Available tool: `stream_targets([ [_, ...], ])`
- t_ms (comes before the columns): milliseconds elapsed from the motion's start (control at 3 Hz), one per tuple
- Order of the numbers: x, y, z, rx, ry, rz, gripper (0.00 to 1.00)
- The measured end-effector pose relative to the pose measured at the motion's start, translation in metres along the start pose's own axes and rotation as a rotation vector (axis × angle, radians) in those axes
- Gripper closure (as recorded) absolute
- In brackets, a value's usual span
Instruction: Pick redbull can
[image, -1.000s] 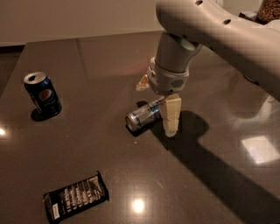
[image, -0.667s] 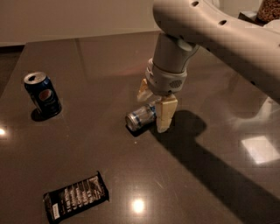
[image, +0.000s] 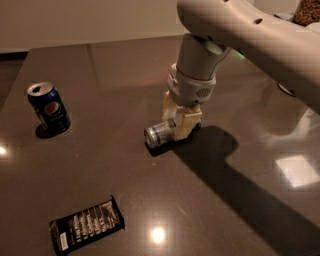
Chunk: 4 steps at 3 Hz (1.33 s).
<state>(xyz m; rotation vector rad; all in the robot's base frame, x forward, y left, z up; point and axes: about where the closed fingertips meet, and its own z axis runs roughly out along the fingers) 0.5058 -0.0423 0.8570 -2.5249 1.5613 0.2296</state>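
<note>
The redbull can (image: 159, 134), slim and silver and blue, lies on its side on the dark table (image: 120, 65) near the middle. My gripper (image: 177, 119) has come down over the can's far end. One cream finger (image: 187, 125) is at the can's near side and the other sits behind it. The fingers are still closing in on the can, which still rests on the table. Its open end points to the front left.
A wider dark blue Pepsi can (image: 49, 107) stands upright at the left. A black snack bar wrapper (image: 86, 225) lies flat at the front left. The arm's big white link (image: 250, 35) spans the upper right and casts a shadow across the table's right side.
The gripper has come lower over the can and its two fingers have drawn together around it. The can has stayed where it was.
</note>
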Motion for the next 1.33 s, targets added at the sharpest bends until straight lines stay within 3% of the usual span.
stream_targets([
  [333, -0.003, 0.0, -0.026, 0.021, -0.025, 0.017, 1.0],
  [667, -0.014, 0.0, -0.062, 0.052, -0.065, 0.008, 1.0],
  [1000, -0.033, -0.013, -0.103, 0.132, -0.116, -0.023, 1.0],
  [1333, -0.036, -0.021, -0.104, 0.162, -0.121, -0.024, 1.0],
])
